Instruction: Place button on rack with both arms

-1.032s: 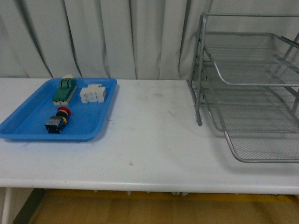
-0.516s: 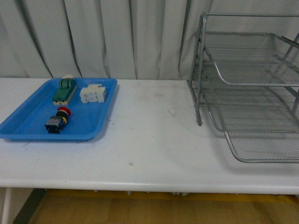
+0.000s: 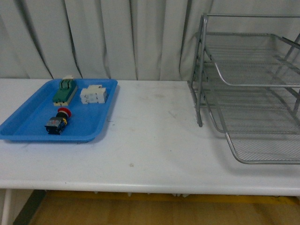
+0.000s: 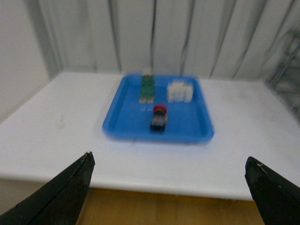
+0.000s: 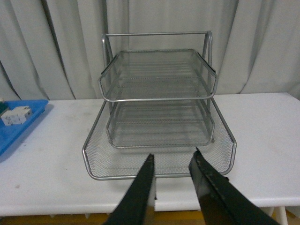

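The button [image 3: 58, 121], with red cap, yellow ring and black-and-blue body, lies on its side in the blue tray [image 3: 28, 123] at the table's left. It also shows in the left wrist view [image 4: 159, 118]. The silver wire-mesh rack [image 3: 248, 89] stands at the right; the right wrist view faces it head-on [image 5: 158, 112]. My left gripper [image 4: 169, 161] is open and empty, back off the table's front edge, facing the tray [image 4: 122, 122]. My right gripper [image 5: 172, 157] is partly open and empty, just before the rack's lowest tray. Neither arm shows in the front view.
A green-topped block [image 3: 64, 90] and a white terminal block [image 3: 93, 94] lie in the blue tray behind the button. White curtains hang behind the table [image 3: 150, 140]. The table's front edge runs across the lower front view.
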{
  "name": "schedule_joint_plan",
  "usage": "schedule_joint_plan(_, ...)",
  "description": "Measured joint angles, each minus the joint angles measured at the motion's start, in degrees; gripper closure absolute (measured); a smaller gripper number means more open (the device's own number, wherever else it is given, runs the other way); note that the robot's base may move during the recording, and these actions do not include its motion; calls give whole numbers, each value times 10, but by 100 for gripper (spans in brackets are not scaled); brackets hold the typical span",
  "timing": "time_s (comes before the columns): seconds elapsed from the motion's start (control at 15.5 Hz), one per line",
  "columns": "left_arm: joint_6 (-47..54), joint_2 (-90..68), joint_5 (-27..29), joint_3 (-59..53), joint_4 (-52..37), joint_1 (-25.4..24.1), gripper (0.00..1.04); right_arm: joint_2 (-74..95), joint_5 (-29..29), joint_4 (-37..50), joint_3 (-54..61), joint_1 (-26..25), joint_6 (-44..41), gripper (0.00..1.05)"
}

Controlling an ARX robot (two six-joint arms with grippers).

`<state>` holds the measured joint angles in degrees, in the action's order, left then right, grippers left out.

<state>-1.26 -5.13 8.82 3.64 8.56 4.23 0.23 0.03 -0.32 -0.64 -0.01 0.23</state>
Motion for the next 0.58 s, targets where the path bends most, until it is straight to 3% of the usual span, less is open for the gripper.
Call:
schedule_joint_plan(0.06,-5,-90,66,36,14,20,7,0,-1,1,0,0,-1,64)
schedule_joint_plan(0.13,-9,-128,71,52,5,12,7,0,-1,2,0,0,-1,58)
schedule_joint_plan(0.52,-20,-288,13,114,-71,-18,7,0,0,1,0,0,-1,36)
schedule_joint_plan(0.58,-18,-343,-11,134,-95,-21,7,0,0,1,0,0,-1,27)
